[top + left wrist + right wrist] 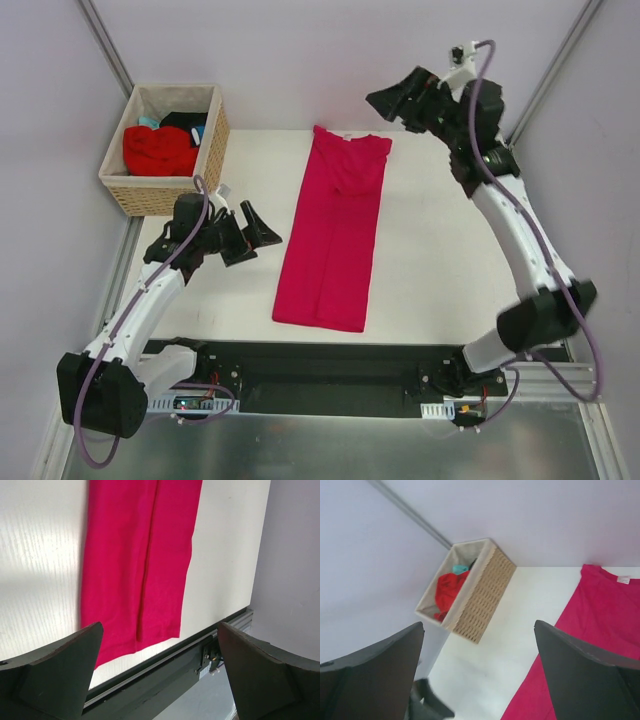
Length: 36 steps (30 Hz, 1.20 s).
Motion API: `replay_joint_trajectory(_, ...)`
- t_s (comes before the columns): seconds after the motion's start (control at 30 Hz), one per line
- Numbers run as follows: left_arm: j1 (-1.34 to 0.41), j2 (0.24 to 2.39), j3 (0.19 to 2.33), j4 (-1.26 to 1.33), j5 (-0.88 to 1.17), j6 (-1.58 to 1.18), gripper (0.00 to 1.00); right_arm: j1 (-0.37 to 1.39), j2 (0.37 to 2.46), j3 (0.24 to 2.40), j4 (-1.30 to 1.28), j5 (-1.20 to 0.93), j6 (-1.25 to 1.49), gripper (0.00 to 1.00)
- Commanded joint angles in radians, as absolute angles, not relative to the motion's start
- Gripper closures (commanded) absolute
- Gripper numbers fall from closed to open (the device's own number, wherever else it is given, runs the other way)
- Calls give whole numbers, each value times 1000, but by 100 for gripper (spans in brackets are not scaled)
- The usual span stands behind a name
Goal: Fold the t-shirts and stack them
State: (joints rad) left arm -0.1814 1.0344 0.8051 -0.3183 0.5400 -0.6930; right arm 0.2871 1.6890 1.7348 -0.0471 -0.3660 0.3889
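1. Far left: a wicker basket (160, 195) sat at the back corner of the bench (440, 230). It held a bright red t-shirt (158, 150), with black cloth (185, 120) and teal cloth (150, 122) showing behind it. These were shirts you had yet to fold.
2. Your left pincer (252, 240) hovered low, just beside the left edge of the shirt spread out on the bench. Its fingers were spread wide with nothing between them. Its wrist camera looked down on that shirt's hem end.
3. Centre: the crimson-pink t-shirt (335, 240) lay flat as one long narrow strip. Its sides were turned inward and met along a line down its length. The collar sat at the far end and the hem close to the bench's near edge. By the look of it, the lengthwise folds were done and the crosswise fold was the step in hand.
4. Right: your right pincer (398, 108) hung high over the back of the bench, near the collar end. Its fingers were wide apart and it carried nothing. The small neck label (623, 579) showed in its wrist view.
5. The next move appeared to call for both pincers at one end of the strip, one on each corner. Each would need to pinch through every layer before you carried that end over toward the other. The right arm had the longer way to come down. An uneven lift risked skewing the strip or letting the tucked sides spill out.
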Motion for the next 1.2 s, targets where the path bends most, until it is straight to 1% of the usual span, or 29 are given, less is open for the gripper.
replay_joint_trajectory(0.0, -176, 980, 744, -296, 490, -721, 1, 368, 1495, 1421, -224, -330, 350, 3)
replay_joint_trajectory(0.07, -175, 956, 729, -296, 476, -739, 1, 440, 1430, 1239, -244, -255, 339, 4)
replay_joint_trajectory(0.1, -175, 948, 716, -295, 471, -741, 1, 465, 1372, 1188, -253, -233, 331, 4)
replay_joint_trajectory(0.17, -175, 936, 703, -301, 457, -747, 1, 526, 1327, 1079, -291, -149, 304, 3)
replay_joint_trajectory(0.33, -175, 902, 677, -307, 446, -755, 1, 569, 1212, 908, -304, -104, 285, 4)
replay_joint_trajectory(0.53, -175, 864, 644, -318, 433, -756, 1, 630, 1193, 766, -285, -86, 301, 4)
replay_joint_trajectory(0.83, -175, 868, 617, -331, 417, -756, 1, 802, 1210, 741, -288, -20, 371, 4)
replay_joint_trajectory(1.17, -172, 874, 574, -331, 361, -762, 1, 914, 1356, 735, -201, -9, 420, 4)
